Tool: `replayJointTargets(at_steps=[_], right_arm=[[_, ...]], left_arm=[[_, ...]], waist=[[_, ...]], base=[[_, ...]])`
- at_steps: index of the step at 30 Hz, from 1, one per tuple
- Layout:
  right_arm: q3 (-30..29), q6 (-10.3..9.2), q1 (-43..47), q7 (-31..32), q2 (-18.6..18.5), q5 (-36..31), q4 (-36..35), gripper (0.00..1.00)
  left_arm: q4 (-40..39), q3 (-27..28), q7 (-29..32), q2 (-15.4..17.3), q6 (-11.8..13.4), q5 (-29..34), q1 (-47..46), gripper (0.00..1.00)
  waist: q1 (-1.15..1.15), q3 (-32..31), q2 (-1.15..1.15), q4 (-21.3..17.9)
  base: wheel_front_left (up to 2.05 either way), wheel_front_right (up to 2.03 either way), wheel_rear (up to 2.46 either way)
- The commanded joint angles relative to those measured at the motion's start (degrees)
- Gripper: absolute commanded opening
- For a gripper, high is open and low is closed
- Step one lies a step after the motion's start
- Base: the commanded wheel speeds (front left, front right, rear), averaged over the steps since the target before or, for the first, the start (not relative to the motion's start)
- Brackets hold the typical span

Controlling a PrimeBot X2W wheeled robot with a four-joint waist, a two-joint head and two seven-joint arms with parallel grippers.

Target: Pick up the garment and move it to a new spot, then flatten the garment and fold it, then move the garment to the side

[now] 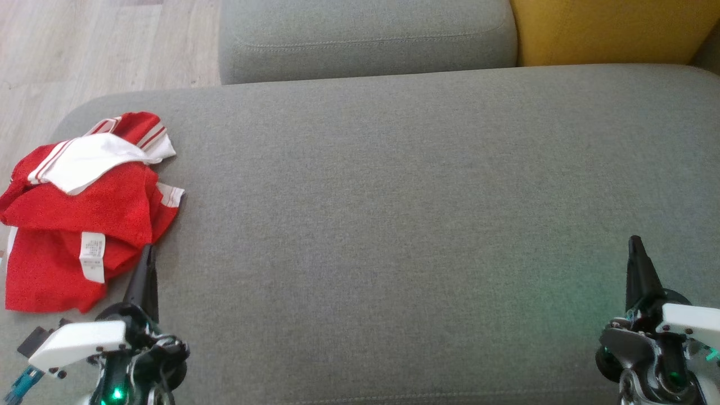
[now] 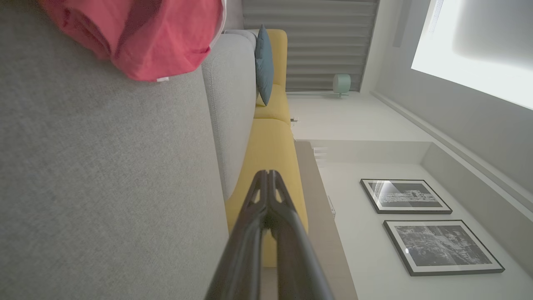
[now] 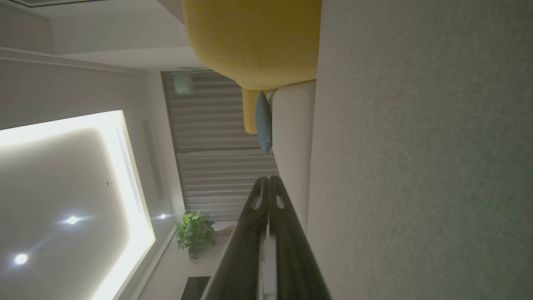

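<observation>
One red garment (image 1: 84, 214) with white striped trim lies crumpled in a loose heap at the far left end of the grey seat cushion (image 1: 394, 225), a white label (image 1: 93, 256) facing up on its near part. It is not flattened or folded. The left gripper (image 1: 147, 253) stands just beside the heap's near right edge, its fingers pressed together on nothing. In the left wrist view the garment (image 2: 145, 37) sits up at the top left, apart from the clenched left gripper (image 2: 267, 175). The right gripper (image 1: 635, 243) is well apart from it, over the right end of the seat, likewise clenched and empty, as the right wrist view confirms (image 3: 268, 180). Behind the seat are a grey back cushion (image 1: 365, 39) and a yellow cushion (image 1: 607, 28); pale wooden floor (image 1: 84, 45) lies at upper left.
</observation>
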Motion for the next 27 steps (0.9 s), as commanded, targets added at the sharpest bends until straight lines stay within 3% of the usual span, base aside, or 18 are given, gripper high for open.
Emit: replayJointTargets(at_steps=[1,26,27], right_arm=[[1.2,-0.04,-2.9,0.3,-0.3,-0.2,-1.8,0.0],[1.2,-0.04,-2.9,0.3,-0.3,-0.2,-1.8,0.0],[0.0,0.0,0.0,0.0,0.0,0.0,0.2,1.0]], left_arm=[[-1.7,2.0,0.4,0.5,-0.4,0.4,-3.0,0.0],[-1.7,2.0,0.4,0.5,-0.4,0.4,-3.0,0.0],[0.2,0.0,0.0,0.0,0.0,0.0,0.0,1.0]], waist=[[0.0,0.0,0.0,0.0],[0.0,0.0,0.0,0.0],[0.0,0.0,0.0,0.0]], base=[[0.0,0.0,0.0],[0.0,0.0,0.0],[0.0,0.0,0.0]])
